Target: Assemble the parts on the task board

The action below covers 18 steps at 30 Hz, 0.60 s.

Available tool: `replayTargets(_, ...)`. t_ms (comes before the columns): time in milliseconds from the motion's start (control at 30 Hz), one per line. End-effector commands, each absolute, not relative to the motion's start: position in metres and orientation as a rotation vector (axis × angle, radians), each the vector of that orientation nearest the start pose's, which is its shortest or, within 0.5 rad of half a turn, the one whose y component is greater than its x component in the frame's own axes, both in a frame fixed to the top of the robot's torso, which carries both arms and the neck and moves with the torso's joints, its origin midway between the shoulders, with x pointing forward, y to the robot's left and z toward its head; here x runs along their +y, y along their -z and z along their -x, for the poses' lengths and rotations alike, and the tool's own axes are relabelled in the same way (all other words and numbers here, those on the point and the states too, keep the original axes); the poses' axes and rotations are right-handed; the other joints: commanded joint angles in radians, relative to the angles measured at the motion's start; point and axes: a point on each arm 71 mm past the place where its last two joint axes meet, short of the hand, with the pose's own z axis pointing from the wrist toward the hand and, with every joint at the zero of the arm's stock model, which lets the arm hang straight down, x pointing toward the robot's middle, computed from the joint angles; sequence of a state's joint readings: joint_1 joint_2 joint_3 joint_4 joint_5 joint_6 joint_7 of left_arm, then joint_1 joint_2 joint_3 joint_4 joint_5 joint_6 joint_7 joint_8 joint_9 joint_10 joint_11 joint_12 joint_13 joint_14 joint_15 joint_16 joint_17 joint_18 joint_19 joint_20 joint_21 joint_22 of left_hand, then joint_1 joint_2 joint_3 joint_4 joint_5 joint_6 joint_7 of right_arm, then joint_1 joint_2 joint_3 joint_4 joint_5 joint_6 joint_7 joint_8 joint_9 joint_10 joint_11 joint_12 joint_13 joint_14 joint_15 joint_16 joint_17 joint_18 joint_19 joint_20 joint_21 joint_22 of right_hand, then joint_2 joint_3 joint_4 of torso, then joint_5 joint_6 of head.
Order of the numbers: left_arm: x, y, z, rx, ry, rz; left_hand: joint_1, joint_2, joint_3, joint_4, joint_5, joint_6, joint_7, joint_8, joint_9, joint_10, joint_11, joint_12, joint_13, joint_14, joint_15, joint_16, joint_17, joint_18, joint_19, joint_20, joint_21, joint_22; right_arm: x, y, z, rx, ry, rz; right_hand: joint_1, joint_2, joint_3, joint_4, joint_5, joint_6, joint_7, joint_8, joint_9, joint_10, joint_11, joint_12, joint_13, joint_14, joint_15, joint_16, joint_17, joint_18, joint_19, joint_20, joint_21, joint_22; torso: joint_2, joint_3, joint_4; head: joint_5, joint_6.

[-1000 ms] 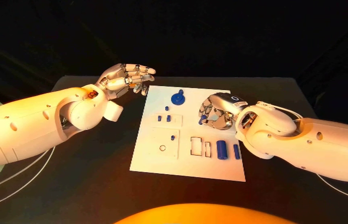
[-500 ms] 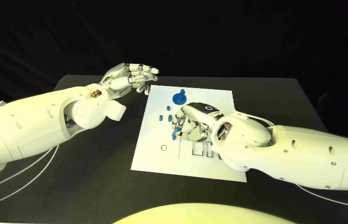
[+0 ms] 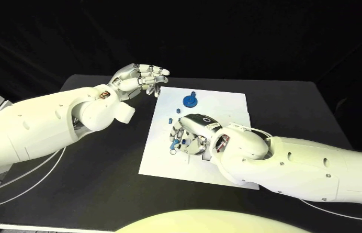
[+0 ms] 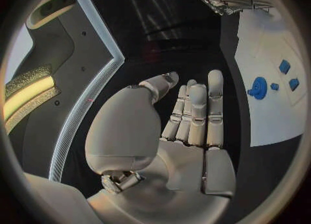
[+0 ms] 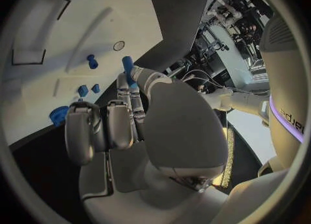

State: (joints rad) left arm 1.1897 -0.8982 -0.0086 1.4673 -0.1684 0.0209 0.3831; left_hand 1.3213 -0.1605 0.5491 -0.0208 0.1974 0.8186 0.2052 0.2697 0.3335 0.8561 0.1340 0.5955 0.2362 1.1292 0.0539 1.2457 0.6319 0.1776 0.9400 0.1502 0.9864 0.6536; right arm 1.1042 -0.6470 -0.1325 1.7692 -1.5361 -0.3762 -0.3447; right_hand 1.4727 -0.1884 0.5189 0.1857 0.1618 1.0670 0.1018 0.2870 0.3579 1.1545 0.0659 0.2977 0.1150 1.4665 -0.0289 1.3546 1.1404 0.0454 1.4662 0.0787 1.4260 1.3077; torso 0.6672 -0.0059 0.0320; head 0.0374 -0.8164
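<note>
1. While the left hand (image 3: 139, 78) hangs above the table's far left part, just off the task board's (image 3: 226, 104) far left corner, its fingers are lightly curled and apart, and it holds nothing; the left wrist view shows its palm (image 4: 188, 130) bare.
2. Over the middle of the board, the right hand (image 3: 192, 133) reaches down with its back turned up.
3. From the right wrist view, a small blue cylinder (image 5: 127, 67) is pinched between the right hand's thumb and a fingertip, while its other fingers (image 5: 116, 123) curl in beside it.
4. Near the board's far edge lies a blue round gear-like part (image 3: 188, 102), with a smaller blue piece (image 3: 193, 93) just beyond it.
5. Two small blue blocks (image 5: 87, 89) sit side by side on the board, near the gear-like part.
6. Another small blue peg (image 5: 92, 61) stands on the board close to a small ring-shaped hole (image 5: 118, 45).
7. A rectangular recess (image 5: 32, 27) is cut into the board, close to two larger blue pieces.
8. Underneath everything is the black table (image 3: 90, 191).
</note>
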Motion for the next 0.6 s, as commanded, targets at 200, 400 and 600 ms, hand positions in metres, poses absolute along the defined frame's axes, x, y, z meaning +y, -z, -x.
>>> replayTargets(200, 0.231, 0.171, -0.49, 1.583, 1.737, 0.865, 0.01, 0.002, -0.004, -0.002, 0.003, -0.005, -0.003, 0.004, 0.001, -0.006, -0.001, 0.006, 0.001, -0.002, 0.004, 0.002, 0.001, 0.008, 0.005, 0.001, -0.005, -0.001, -0.05, 0.232, -0.382, 1.782, -0.839, 0.312, 0.0, 0.002, 0.001, -0.006, 0.003, 0.005, 0.005, 0.003, 0.035, 0.026, -0.022, -0.004, 0.002, 0.023, -0.004, -0.004, -0.001, -0.01, 0.04, -0.007, -0.002, 0.154, 0.001, 0.0008, -0.0017, 0.007, -0.007)
replayTargets(400, 0.23, 0.171, -0.489, 1.583, 1.739, 0.864, 0.01, 0.002, -0.004, -0.002, 0.003, -0.005, -0.003, 0.004, 0.001, -0.006, -0.001, 0.006, 0.001, -0.002, 0.004, 0.002, 0.001, 0.008, 0.005, 0.001, -0.005, -0.001, -0.047, 0.235, -0.38, 1.787, -0.842, 0.318, 0.0, 0.002, 0.001, -0.006, 0.003, 0.005, 0.005, 0.003, 0.035, 0.026, -0.022, -0.004, 0.002, 0.023, -0.004, -0.004, -0.001, -0.01, 0.04, -0.007, -0.002, 0.154, 0.0, 0.0019, -0.001, 0.008, -0.01)
replayTargets(600, 0.231, 0.171, -0.489, 1.583, 1.738, 0.865, 0.01, 0.002, -0.004, -0.002, 0.003, -0.005, -0.003, 0.004, 0.001, -0.006, -0.001, 0.006, 0.001, -0.002, 0.004, 0.002, 0.001, 0.008, 0.005, 0.001, -0.005, -0.001, -0.046, 0.239, -0.38, 1.797, -0.837, 0.324, -0.001, 0.002, 0.002, -0.008, 0.004, 0.004, 0.006, 0.003, 0.036, 0.026, -0.021, -0.005, 0.002, 0.023, -0.003, -0.004, -0.001, -0.01, 0.04, -0.007, -0.002, 0.154, -0.001, 0.001, -0.0011, 0.008, -0.011)
